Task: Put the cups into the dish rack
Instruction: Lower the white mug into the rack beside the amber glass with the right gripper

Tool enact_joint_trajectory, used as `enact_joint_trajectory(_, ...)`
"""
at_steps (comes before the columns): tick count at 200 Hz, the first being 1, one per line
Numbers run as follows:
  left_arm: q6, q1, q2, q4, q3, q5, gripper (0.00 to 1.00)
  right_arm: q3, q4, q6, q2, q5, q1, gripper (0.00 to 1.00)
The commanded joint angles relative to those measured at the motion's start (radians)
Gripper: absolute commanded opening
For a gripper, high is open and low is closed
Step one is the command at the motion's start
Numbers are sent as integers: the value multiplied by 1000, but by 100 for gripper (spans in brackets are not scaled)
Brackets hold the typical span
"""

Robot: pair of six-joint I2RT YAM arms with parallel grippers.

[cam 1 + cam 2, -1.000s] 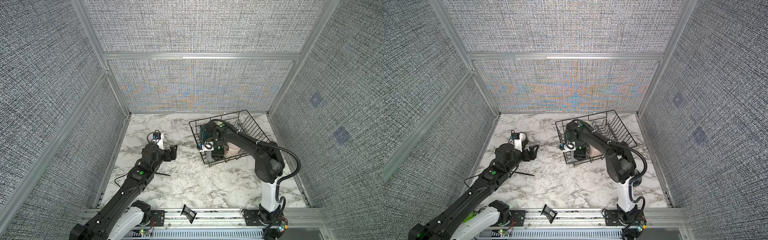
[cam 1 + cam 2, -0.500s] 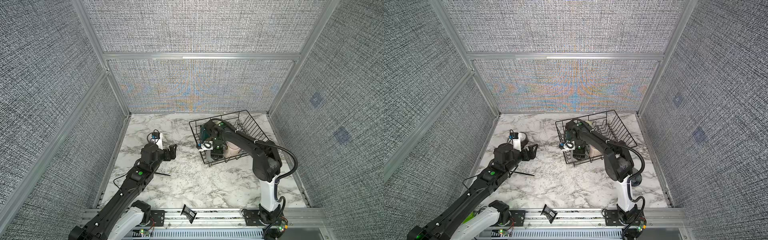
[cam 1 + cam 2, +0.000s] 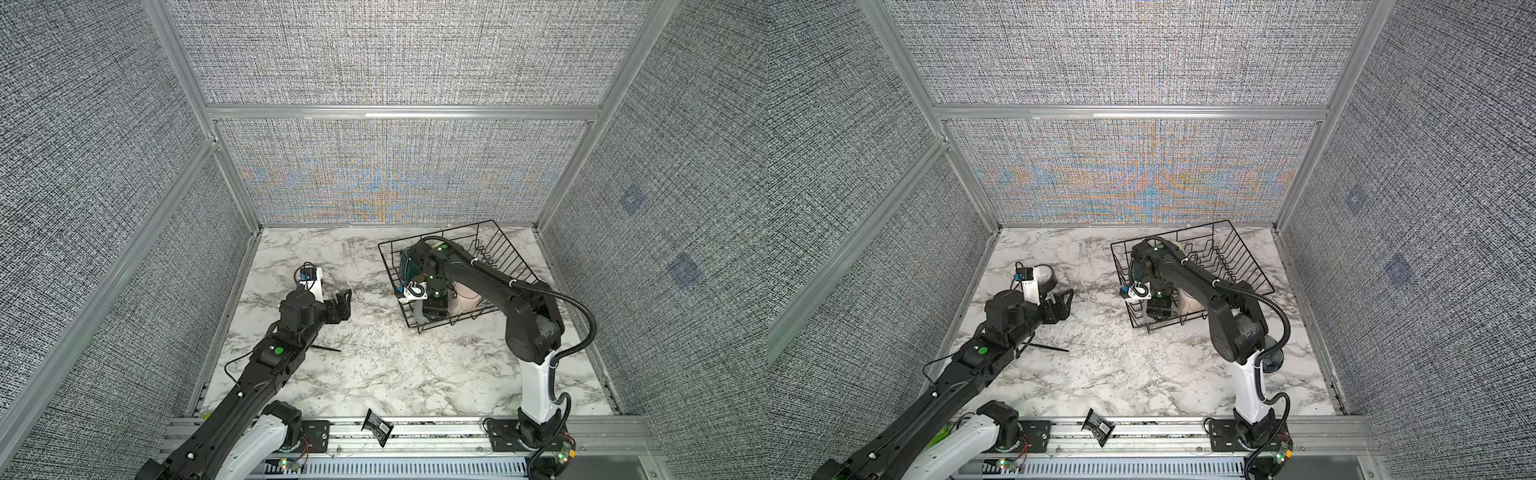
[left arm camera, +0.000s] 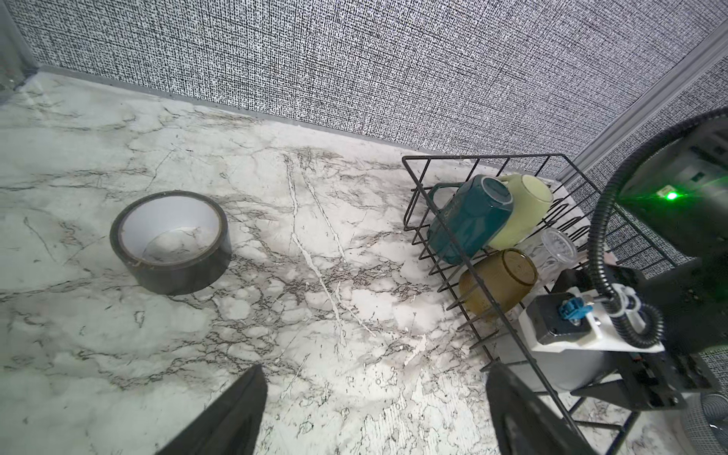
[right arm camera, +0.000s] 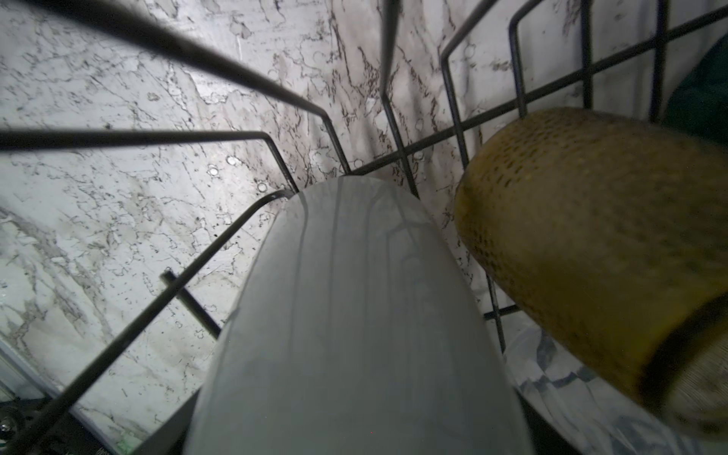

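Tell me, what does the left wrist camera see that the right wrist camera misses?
Left wrist only: the black tape roll, light green mug, clear glass and the open left fingers. Right wrist only: a close-up along the grey mug. Both: the amber tumbler, teal mug, dish rack, marble table.

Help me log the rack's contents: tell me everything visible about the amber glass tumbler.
The amber glass tumbler is translucent brownish-yellow glass with a dimpled wall and no handle. It lies on its side inside the dish rack, near a side wall, between the teal mug and the grey mug; contact cannot be told.
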Motion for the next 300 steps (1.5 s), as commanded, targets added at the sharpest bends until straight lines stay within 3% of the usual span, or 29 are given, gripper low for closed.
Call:
enact_joint_trajectory(1,-14,-1,-7,-7,-4,-18,88,9,-50,3,2,-24,2,79)
enact_joint_trajectory(101,-18,-1,24,4,12,-17,89,-7,-44,27,-12,-26,9,85)
enact_joint_trajectory(183,-18,-1,-45,-26,-18,-51,89,4,-75,22,-58,-27,18,84)
enact_joint_trajectory(300,-8,-1,-48,-48,-11,-61,89,-42,3,1,-62,102,-2,78)
